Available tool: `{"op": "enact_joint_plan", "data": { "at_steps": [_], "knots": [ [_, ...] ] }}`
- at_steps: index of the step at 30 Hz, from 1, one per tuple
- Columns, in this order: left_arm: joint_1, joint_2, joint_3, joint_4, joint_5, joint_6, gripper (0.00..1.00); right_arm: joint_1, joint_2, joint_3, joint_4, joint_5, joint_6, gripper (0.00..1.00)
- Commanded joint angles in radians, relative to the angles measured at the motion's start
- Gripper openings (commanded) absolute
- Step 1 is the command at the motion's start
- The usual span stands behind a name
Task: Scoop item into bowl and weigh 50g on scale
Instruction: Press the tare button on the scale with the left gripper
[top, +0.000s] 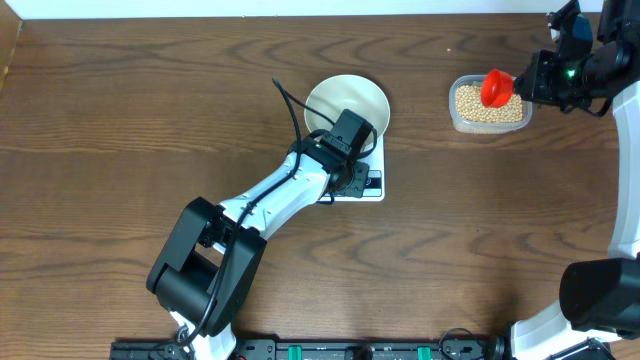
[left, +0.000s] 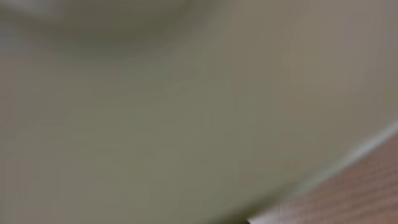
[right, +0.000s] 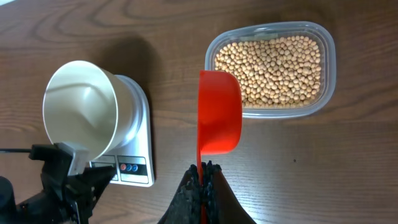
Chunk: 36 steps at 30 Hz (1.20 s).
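While its fingers press together on the thin handle, the right gripper (right: 202, 180) holds a red scoop (right: 219, 112) at the edge of the clear tub (right: 326, 93) of beans (right: 273, 68) near the far right corner. Mid-table, toward the far edge, the left gripper (right: 68, 163) pinches the white bowl (right: 78, 106) by its rim, tilted on the scale (right: 134, 134).

Soft even light, faint bowl (right: 81, 106) shadow; left wrist view wholly blurred.
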Motion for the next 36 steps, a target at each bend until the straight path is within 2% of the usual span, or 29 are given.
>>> {"op": "enact_joint_plan", "data": {
  "at_steps": [1, 17, 27, 36],
  "knots": [
    [0.0, 0.02, -0.01, 0.037, -0.043, 0.031, 0.07, -0.005, -0.006, 0.01, -0.009, 0.001, -0.004, 0.01],
    [-0.005, 0.082, -0.02, 0.071, -0.041, 0.034, 0.08, -0.005, -0.006, 0.01, -0.032, 0.001, -0.004, 0.01],
    [-0.034, 0.084, -0.02, 0.069, -0.014, 0.102, 0.07, -0.005, -0.006, 0.01, -0.035, 0.002, -0.005, 0.01],
    [-0.062, 0.085, -0.021, 0.06, -0.048, 0.127, 0.07, -0.005, -0.006, 0.01, -0.042, 0.017, -0.005, 0.01]
  ]
}}
